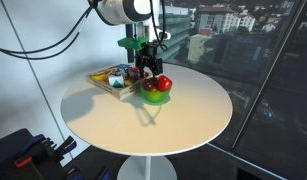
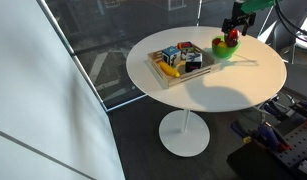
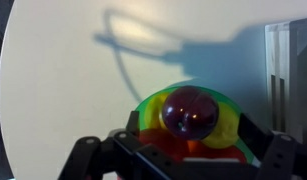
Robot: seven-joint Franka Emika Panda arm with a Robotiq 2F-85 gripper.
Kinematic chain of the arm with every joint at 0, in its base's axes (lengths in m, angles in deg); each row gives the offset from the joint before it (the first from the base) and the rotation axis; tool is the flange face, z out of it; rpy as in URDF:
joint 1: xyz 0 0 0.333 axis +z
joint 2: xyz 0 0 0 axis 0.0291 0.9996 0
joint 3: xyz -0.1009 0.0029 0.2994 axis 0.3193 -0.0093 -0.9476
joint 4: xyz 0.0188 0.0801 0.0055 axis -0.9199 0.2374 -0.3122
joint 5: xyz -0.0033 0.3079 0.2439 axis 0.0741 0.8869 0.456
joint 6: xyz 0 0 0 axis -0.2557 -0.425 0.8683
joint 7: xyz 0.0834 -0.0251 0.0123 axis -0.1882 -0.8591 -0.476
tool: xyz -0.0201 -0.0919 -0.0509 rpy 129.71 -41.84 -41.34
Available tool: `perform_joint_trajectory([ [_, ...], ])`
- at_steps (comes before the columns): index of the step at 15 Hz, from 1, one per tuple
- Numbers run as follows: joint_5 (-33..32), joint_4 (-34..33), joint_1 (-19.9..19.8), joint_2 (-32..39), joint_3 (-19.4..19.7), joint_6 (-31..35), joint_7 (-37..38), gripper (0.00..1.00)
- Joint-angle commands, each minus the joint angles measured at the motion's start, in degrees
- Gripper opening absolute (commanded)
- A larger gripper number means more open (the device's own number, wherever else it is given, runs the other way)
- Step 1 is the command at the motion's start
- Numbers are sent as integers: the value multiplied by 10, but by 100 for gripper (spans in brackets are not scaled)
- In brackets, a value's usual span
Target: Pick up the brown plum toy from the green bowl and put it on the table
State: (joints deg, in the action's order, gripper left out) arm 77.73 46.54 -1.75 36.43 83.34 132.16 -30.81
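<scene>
The brown plum toy (image 3: 191, 110) is dark maroon and glossy. It lies in the green bowl (image 3: 151, 105) on top of a yellow fruit toy (image 3: 225, 122) and a red fruit toy (image 3: 168, 145). My gripper (image 3: 191, 140) is open, with its fingers apart on either side of the plum and not touching it. In both exterior views the gripper (image 1: 145, 70) (image 2: 233, 28) hangs just over the bowl (image 1: 153, 97) (image 2: 226, 50) on the round white table (image 1: 183, 120) (image 2: 213, 85). The red fruit (image 1: 164, 84) shows there; the plum can be made out too.
A rectangular wooden tray (image 1: 113, 78) (image 2: 178, 62) with several small toys stands on the table beside the bowl. Bare tabletop (image 3: 63, 80) stretches beyond the bowl. Windows and a white wall surround the table.
</scene>
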Motion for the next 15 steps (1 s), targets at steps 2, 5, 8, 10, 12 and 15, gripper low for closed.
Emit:
perform_joint_trajectory([
  [2, 7, -2, 0, 6, 0, 10, 0, 100],
  [5, 8, 1, 0, 7, -1, 12, 0, 74],
  [8, 9, 2, 0, 3, -1, 10, 0, 49],
  [10, 8, 2, 1, -2, -1, 5, 0, 32],
  [12, 8, 0, 1, -11, 0, -2, 1, 27],
  [15, 10, 2, 0, -31, -1, -10, 0, 3],
])
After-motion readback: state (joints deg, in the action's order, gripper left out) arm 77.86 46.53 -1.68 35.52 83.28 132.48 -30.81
